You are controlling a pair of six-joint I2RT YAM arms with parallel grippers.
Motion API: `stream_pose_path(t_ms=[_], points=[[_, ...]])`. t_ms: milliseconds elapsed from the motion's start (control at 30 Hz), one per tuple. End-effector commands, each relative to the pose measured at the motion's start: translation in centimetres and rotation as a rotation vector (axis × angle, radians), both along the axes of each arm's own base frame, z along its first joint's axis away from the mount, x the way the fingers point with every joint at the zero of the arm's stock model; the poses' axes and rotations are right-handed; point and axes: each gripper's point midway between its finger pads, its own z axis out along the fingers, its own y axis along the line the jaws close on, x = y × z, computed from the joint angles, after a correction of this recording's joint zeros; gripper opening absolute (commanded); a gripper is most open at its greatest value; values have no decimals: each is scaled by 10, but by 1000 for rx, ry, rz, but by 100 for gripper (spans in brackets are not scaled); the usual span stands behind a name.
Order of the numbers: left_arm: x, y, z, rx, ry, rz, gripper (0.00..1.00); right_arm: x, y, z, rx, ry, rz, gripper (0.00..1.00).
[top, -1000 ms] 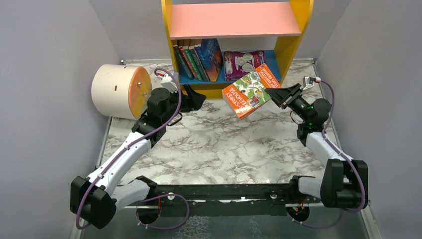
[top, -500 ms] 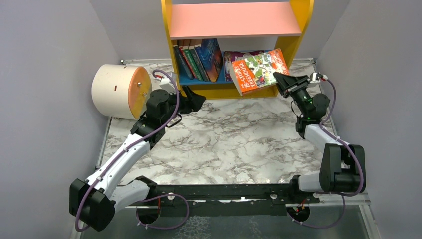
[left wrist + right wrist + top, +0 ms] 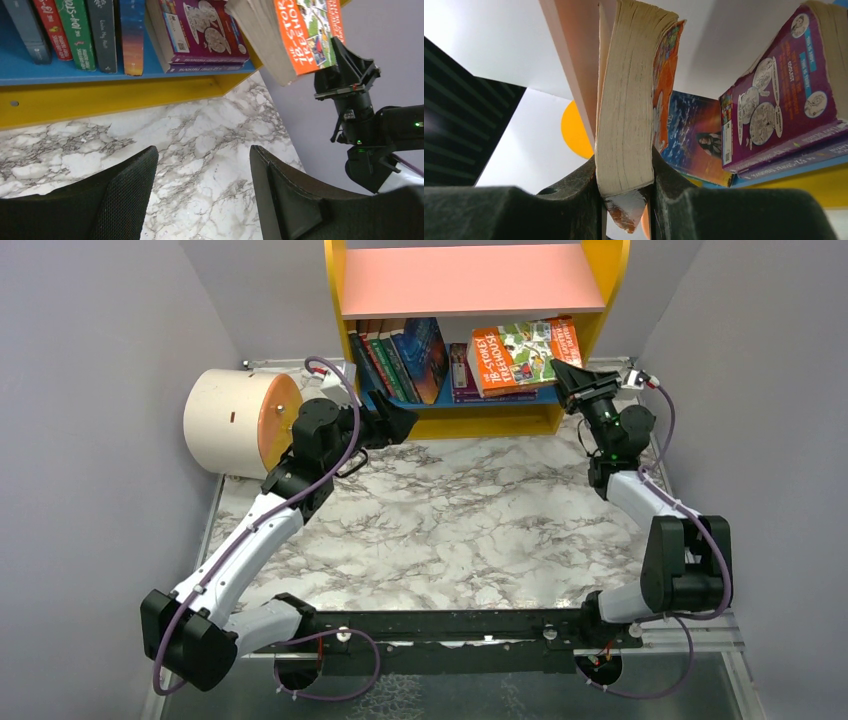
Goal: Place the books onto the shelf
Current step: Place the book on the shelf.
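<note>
Marble surface, with the shelf (image 3: 600, 285) at its far edge. The right gripper (image 3: 567, 377) is clamped on the orange book (image 3: 520, 350) in front of the shelf's lower right opening. The book's long axis runs leftward from the gripper, above the flat purple book (image 3: 462, 382), and the right arm is nearer. The left gripper (image 3: 396, 424) hangs part-spread and empty near the upright books (image 3: 395, 358). Only the right wrist view shows the page block pinched. The left wrist view shows the book tilted; whether it touches the purple book is unclear.
</note>
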Motion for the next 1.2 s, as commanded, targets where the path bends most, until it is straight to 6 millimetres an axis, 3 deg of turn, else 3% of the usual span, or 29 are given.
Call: stream_pose_path(t_ms=[0, 333, 567, 1167], points=[[-1, -7, 26, -10, -44, -45, 61, 16, 5, 33, 38, -74, -62, 1], [-10, -3, 47, 9, -75, -62, 61, 43, 23, 34, 39, -71, -110, 1], [-15, -11, 41, -2, -44, -111, 61, 65, 33, 36, 3, -69, -127, 1], [-15, -13, 30, 9, -24, -121, 61, 99, 47, 8, -90, -18, -150, 1]])
